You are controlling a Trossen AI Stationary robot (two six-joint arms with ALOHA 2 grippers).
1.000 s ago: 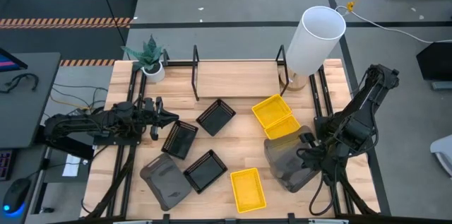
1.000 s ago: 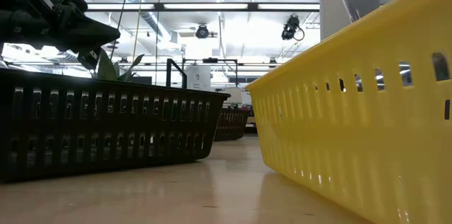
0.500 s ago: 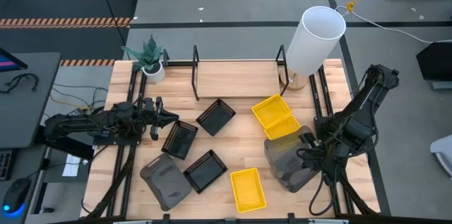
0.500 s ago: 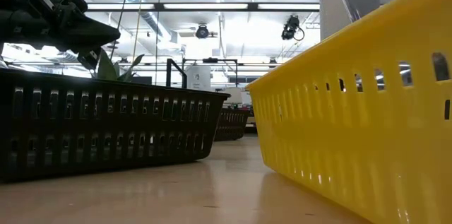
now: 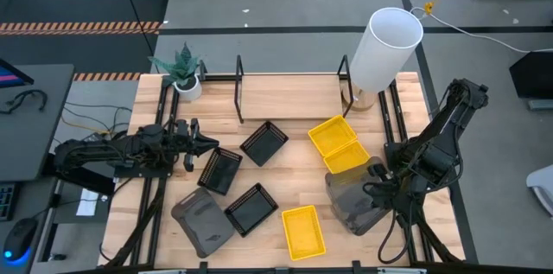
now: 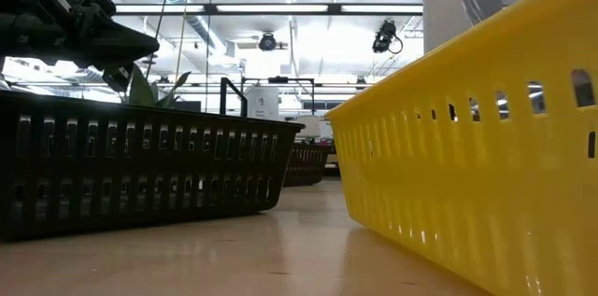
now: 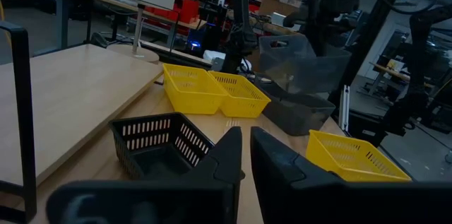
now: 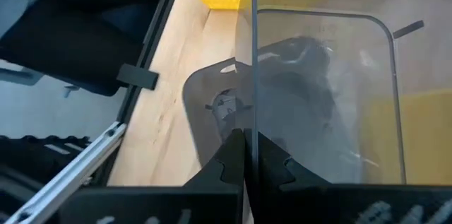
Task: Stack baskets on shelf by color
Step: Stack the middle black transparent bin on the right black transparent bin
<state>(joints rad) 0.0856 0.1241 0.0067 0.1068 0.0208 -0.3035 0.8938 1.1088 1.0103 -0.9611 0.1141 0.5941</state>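
Right gripper [image 5: 373, 194] stays pinched on the rim of a grey basket [image 5: 352, 196], now lifted slightly above another grey one, starting that colour's stack, while the left gripper [image 5: 200, 143], nearly closed and empty, hovers by 3 black baskets [image 5: 221, 170].

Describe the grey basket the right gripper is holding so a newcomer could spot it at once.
Start at the tall white cylinder at the table's far right corner and come toward the near edge, past the two yellow baskets lying side by side. Just beyond them the right gripper is shut on the rim of a grey basket. It is translucent and lifted at a tilt above another grey basket, unlike the flat grey one on the left.
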